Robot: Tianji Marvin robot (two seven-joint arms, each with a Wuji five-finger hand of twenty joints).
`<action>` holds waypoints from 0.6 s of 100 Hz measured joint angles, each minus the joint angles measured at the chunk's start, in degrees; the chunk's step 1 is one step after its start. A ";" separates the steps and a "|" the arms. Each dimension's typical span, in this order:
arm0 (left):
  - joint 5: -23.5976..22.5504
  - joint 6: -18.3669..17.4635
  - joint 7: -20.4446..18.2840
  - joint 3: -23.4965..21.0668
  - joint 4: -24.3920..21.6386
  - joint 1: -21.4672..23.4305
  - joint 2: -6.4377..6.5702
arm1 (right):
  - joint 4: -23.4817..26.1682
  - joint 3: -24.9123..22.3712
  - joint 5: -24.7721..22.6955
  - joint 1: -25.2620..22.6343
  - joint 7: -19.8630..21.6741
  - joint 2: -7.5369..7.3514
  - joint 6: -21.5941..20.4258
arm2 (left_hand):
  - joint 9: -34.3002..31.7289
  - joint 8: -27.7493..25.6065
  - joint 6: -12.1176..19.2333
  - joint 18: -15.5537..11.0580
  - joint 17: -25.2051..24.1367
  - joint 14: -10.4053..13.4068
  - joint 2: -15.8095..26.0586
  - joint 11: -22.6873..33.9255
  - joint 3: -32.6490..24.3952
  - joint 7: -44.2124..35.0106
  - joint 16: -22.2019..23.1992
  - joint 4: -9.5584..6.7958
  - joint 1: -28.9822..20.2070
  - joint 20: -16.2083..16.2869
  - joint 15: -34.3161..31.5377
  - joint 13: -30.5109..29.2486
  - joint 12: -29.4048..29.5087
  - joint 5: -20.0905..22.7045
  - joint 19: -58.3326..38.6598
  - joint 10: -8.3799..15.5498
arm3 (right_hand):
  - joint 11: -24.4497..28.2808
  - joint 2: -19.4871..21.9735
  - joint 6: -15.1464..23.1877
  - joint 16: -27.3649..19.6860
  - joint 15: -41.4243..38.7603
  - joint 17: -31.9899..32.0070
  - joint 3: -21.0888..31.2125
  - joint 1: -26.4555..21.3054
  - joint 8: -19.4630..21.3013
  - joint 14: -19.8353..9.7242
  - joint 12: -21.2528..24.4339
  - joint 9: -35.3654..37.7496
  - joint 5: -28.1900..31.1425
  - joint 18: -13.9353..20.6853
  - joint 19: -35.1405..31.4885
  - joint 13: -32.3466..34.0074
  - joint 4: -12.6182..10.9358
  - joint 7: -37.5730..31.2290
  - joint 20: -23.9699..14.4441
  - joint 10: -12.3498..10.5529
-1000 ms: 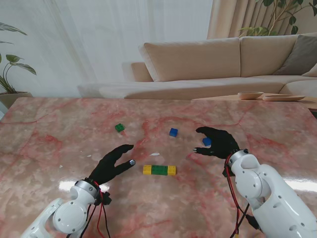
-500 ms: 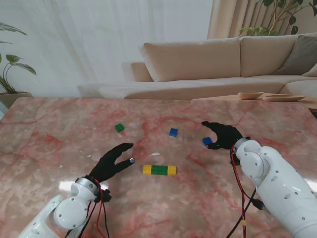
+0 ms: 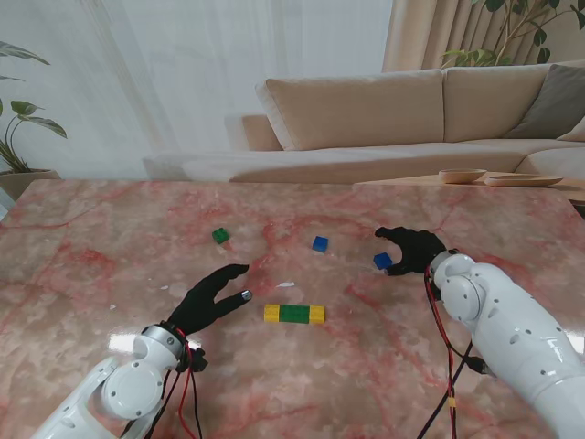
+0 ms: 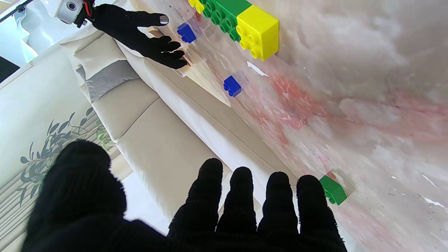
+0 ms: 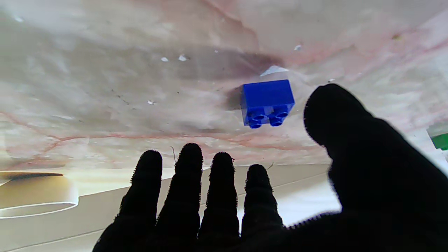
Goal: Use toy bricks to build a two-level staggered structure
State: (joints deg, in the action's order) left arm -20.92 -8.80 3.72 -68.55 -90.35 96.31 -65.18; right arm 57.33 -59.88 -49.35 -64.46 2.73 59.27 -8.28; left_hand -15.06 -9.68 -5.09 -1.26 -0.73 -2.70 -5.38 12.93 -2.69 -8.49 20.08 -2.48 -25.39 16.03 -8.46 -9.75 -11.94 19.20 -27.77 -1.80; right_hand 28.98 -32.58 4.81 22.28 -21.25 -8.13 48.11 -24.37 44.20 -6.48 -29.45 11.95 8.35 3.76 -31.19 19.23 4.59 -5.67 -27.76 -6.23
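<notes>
Right hand (image 3: 416,249) is open beside small, square blue brick (image 3: 382,261).

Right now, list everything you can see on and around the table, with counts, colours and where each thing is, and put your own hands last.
Brick row: one, yellow-green-yellow, table centre, nearest me.
Blue bricks: two, one farther from me at centre, one beside the right hand.
Green brick: one, loose, farther from me, left of centre.
Table: one, pink marble.
Sofa: one, beige, behind the table.
Shallow dishes: two, tan, far right.
Plants: green, far left and top right.
Left hand: black glove, open, left of the row.
Right hand: black glove, open, curled by the blue brick.
</notes>
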 measured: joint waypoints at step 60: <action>0.05 0.57 -0.67 -0.02 -0.12 0.04 0.16 | -11.44 10.90 3.47 8.07 -5.52 0.85 -0.77 | 0.00 0.00 0.00 0.00 0.00 0.15 0.00 -0.01 0.00 -0.01 0.00 0.00 -0.01 -0.08 0.01 0.00 0.00 0.01 0.66 0.00 | 7.49 -1.08 6.83 11.21 -18.87 -4.64 1.36 -0.68 11.69 -3.64 -7.84 9.97 10.01 -0.01 -12.15 6.81 0.89 -9.46 -11.48 -4.83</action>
State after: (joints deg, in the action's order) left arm -20.87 -8.23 3.06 -68.57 -90.47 96.35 -65.02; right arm 45.89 -48.98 -45.88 -56.39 -2.80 60.13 -9.05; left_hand -15.06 -9.68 -5.09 -1.26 -0.73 -2.55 -5.38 12.93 -2.69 -8.50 20.07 -2.48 -25.40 15.96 -8.45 -9.75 -11.94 19.21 -27.10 -1.80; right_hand 36.47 -33.66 11.63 33.49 -40.12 -12.77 49.47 -25.06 55.89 -10.12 -37.29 21.92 18.36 3.74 -43.34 26.05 5.48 -15.13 -39.24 -11.06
